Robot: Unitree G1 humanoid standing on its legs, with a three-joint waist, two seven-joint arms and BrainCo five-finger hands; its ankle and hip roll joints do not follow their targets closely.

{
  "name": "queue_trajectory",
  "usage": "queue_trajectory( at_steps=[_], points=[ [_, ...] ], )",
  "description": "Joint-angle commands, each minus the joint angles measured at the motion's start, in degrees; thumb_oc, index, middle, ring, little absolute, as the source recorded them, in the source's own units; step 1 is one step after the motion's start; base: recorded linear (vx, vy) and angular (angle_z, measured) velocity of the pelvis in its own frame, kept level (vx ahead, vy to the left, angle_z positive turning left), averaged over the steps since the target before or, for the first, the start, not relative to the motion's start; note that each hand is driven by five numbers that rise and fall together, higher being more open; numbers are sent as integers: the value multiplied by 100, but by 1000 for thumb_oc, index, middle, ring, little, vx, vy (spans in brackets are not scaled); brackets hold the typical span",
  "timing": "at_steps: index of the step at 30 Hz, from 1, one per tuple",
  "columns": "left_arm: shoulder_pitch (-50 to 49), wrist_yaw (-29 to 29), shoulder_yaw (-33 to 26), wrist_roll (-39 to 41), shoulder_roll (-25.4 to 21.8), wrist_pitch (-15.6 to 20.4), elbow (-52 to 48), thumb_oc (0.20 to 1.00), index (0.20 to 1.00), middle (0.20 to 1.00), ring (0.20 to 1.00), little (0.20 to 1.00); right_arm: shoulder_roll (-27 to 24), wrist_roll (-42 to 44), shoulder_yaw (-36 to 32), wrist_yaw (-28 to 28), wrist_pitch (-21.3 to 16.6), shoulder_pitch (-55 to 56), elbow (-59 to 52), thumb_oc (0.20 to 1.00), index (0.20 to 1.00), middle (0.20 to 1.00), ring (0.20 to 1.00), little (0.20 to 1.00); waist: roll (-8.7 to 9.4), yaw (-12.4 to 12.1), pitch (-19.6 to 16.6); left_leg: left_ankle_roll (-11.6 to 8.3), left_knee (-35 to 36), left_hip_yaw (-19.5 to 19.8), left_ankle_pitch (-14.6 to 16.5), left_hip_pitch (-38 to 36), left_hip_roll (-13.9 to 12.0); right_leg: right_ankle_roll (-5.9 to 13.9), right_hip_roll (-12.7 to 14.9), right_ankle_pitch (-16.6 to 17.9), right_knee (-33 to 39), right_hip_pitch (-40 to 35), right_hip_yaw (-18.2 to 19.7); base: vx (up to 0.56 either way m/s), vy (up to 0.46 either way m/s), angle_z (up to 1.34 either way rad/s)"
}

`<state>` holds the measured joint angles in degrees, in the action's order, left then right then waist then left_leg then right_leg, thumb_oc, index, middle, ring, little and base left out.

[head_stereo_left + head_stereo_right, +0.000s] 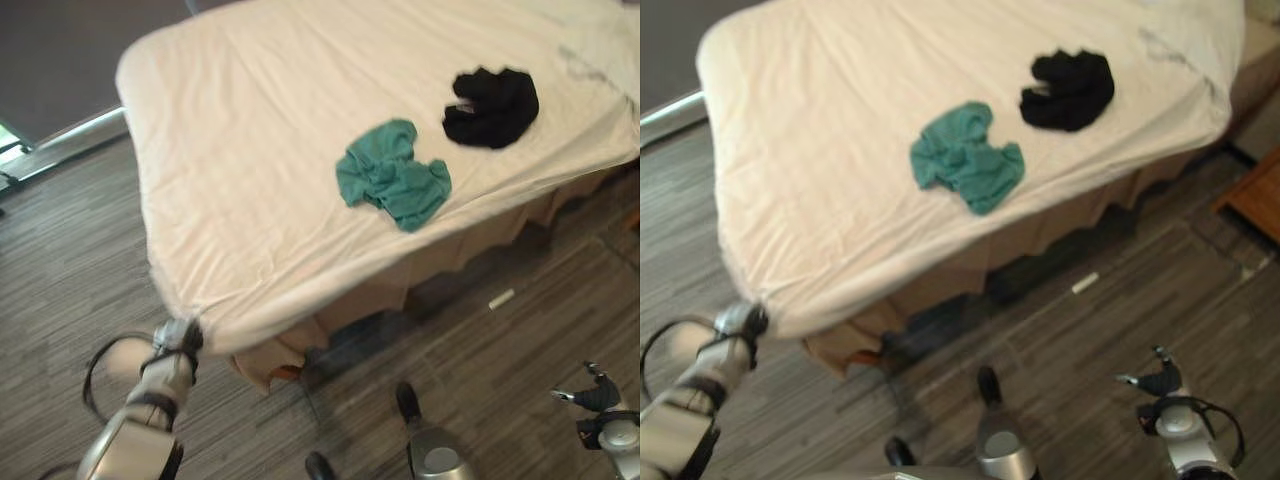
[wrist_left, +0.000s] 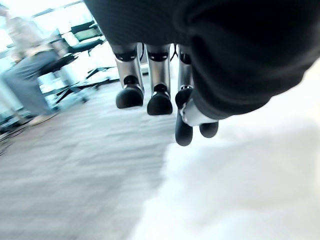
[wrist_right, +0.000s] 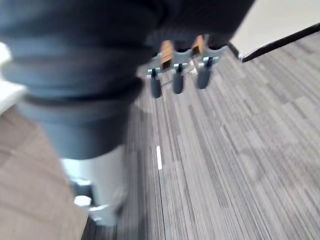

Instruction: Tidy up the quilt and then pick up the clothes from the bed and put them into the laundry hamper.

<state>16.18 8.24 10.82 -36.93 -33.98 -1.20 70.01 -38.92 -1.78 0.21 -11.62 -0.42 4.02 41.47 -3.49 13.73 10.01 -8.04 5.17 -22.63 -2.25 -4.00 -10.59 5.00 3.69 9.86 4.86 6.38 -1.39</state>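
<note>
Overhead, in the left eye view, a cream quilt (image 1: 260, 150) is spread flat over the bed, with a green garment (image 1: 392, 176) crumpled near its near edge and a black garment (image 1: 491, 106) bunched farther along, close by but apart from it. The left hand (image 1: 178, 336) sits at the quilt's near corner, where the cloth gathers into a point at the hand; the fingers pinch it. The right hand (image 1: 598, 396) hangs low over the grey wood-grain floor (image 1: 520, 350), well away from the bed, beside a small white scrap (image 1: 501, 298) lying on the boards. Next, the left wrist view shows the left hand's fingers (image 2: 130, 95) curled nearly shut above the floor, with pale cloth beside them and a seated person (image 2: 27, 65) in the background. Finally, the right wrist view shows the right hand's fingers (image 3: 177, 82) straight, holding nothing, above the floor.
</note>
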Motion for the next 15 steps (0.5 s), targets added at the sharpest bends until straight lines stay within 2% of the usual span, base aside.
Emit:
queue_trajectory(
  at_steps=[1,2,4,5,6,7,8,9,10,14,15],
  points=[
    [-644,112,-480,603,-640,-348,521,758,758,758,758,758,-259,-108,-389,-222,-120,-325,-550,1000,1000,1000,1000,1000,366,-412,104,-213,-17,156,-8,-67,-16,915,822,-441,-54,-193,-294,55,20,24],
    [-832,148,-567,674,-527,-329,537,1000,1000,1000,1000,1000,-377,-152,-461,-273,-184,-411,-791,1000,1000,1000,1000,1000,377,-488,85,-208,-17,192,28,-102,-10,917,832,-482,-63,-265,-339,14,4,34],
    [-1230,213,-706,933,-70,-310,513,1000,1000,1000,1000,1000,-686,-334,-492,-324,-308,-745,-1520,1000,1000,1000,1000,1000,418,-658,60,-186,-17,286,11,-97,9,898,855,-480,-64,-328,-416,16,12,39],
    [-1333,225,-719,1013,79,-302,529,1000,1000,1000,1000,1000,-745,-348,-422,-325,-377,-927,-1772,1000,1000,1000,1000,1000,441,-749,75,-174,-17,332,37,-108,17,897,864,-514,-75,-367,-460,-4,1,24],
    [-1333,227,-729,1013,82,-302,528,1000,1000,1000,1000,1000,-748,-348,-415,-325,-374,-938,-1773,1000,1000,1000,1000,1000,443,-740,72,-173,-17,335,7,-85,17,887,863,-488,-70,-348,-460,-53,-20,34],
    [-1485,261,-452,1043,497,-257,441,1000,1000,1000,1000,1000,-1086,-442,209,-167,-503,-1972,-2388,1000,1000,1000,1000,1000,511,-1047,176,-152,-17,528,4,-4,29,870,889,-520,-95,-381,-597,-78,-23,37],
    [-1483,262,-472,1043,504,-258,441,1000,1000,1000,1000,1000,-1091,-439,239,-171,-505,-2014,-2370,840,840,840,840,840,510,-1025,170,-150,-17,534,-28,31,30,860,889,-492,-90,-353,-600,-112,-35,30],
    [-1475,244,-313,1072,615,-223,374,1000,1000,1000,1000,1000,-1141,-459,553,-141,-511,-2440,-2434,410,410,410,410,410,530,-1129,243,-148,-17,606,-52,92,25,859,904,-489,-96,-340,-646,-93,-26,32],
    [-1439,257,-112,1101,713,-197,313,1000,1000,1000,1000,1000,-1111,-429,905,-106,-506,-2935,-2478,200,200,200,200,200,551,-1235,321,-152,-17,661,-58,152,24,861,914,-499,-104,-327,-685,-172,-45,27],
    [-1014,386,641,1246,973,-87,-13,1000,1000,1000,1000,1000,-832,-81,2397,-158,-494,-5230,-1980,200,200,200,200,200,575,-1560,784,-160,-17,928,-292,710,36,833,937,-418,-187,104,-792,-199,-28,49],
    [-765,479,1031,1404,983,37,-231,1000,1000,1000,1000,1000,-680,101,2889,-226,-466,-6189,-1461,200,200,200,200,200,544,-1729,1010,-210,-17,1013,-408,971,21,832,959,-385,-234,318,-853,-197,-15,18]
  ],
)
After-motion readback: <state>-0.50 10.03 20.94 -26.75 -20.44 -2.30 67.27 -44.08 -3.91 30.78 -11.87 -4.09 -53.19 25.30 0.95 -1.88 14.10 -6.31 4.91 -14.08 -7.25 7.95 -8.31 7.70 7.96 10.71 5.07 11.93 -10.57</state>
